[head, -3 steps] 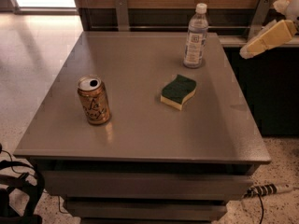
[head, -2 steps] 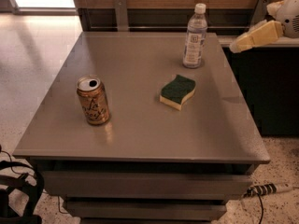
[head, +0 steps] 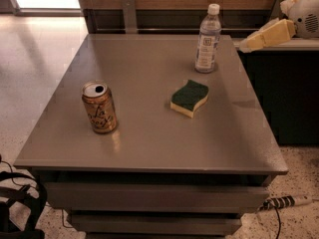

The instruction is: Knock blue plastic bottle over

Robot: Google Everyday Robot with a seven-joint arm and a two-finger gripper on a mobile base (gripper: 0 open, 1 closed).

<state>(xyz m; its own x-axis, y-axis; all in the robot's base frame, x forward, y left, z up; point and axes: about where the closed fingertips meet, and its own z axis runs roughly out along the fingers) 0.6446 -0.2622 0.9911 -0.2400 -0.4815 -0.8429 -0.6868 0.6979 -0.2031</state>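
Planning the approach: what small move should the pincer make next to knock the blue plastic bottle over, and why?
Probably sweep the pincer sideways into the upper half of the blue plastic bottle. It stands upright at the far edge of the table; the pincer hovers beside it, apart; a high push should tip it.

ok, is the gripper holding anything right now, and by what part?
Nothing held. The gripper hangs right of the blue plastic bottle, apart from it; the bottle stands upright, untouched.
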